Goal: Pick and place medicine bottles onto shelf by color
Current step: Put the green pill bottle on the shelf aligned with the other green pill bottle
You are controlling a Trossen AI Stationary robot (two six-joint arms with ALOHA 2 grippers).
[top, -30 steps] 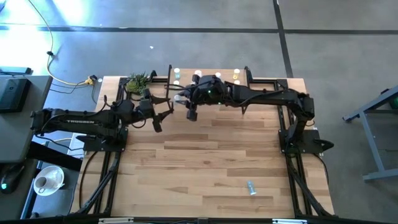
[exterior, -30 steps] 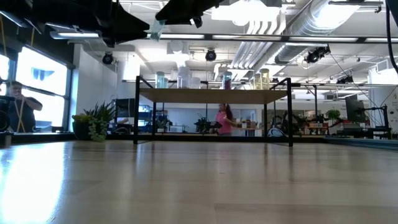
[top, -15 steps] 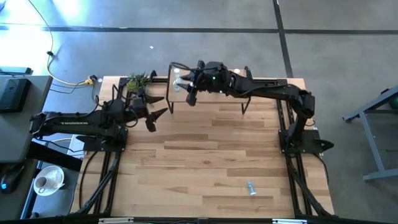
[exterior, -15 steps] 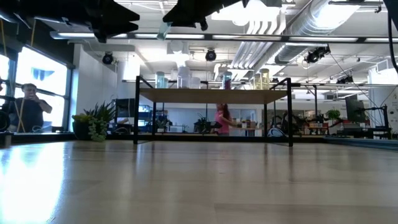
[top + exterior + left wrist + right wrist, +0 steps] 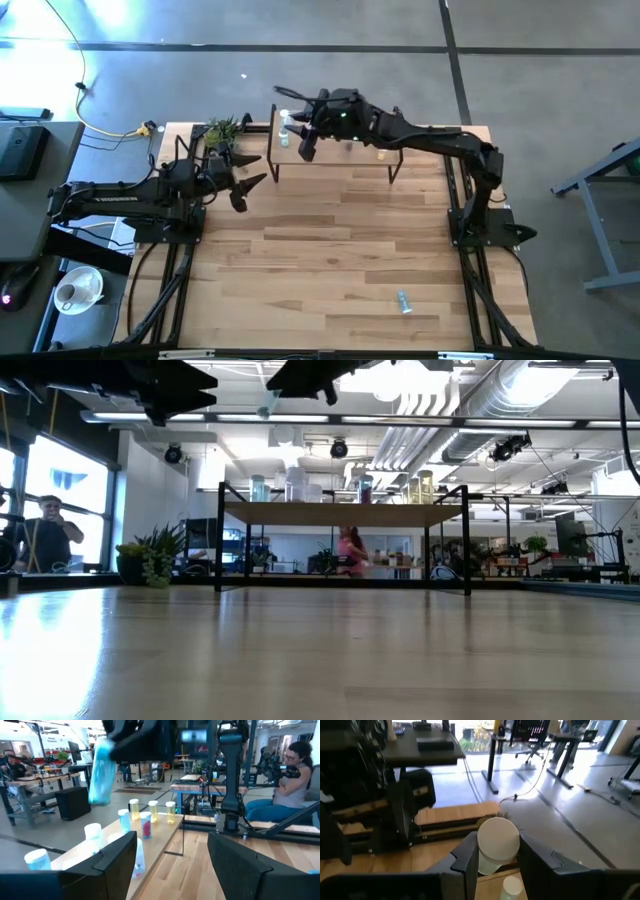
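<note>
- Right gripper [image 5: 291,126] holds its jaws clamped on a light blue bottle [image 5: 101,771] above the shelf [image 5: 340,153].
- Left gripper [image 5: 252,171], jaws apart, hangs beside the shelf.

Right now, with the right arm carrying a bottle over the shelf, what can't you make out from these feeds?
- High view: the right gripper hides the shelf spot below it.
- High view: the bottle on the table is too small to tell its colour.
- Right wrist view: the held bottle shows only its white cap and a bit of its pale body; the rest is hidden.
- Low view: both arms are cut off by the top edge.
</note>
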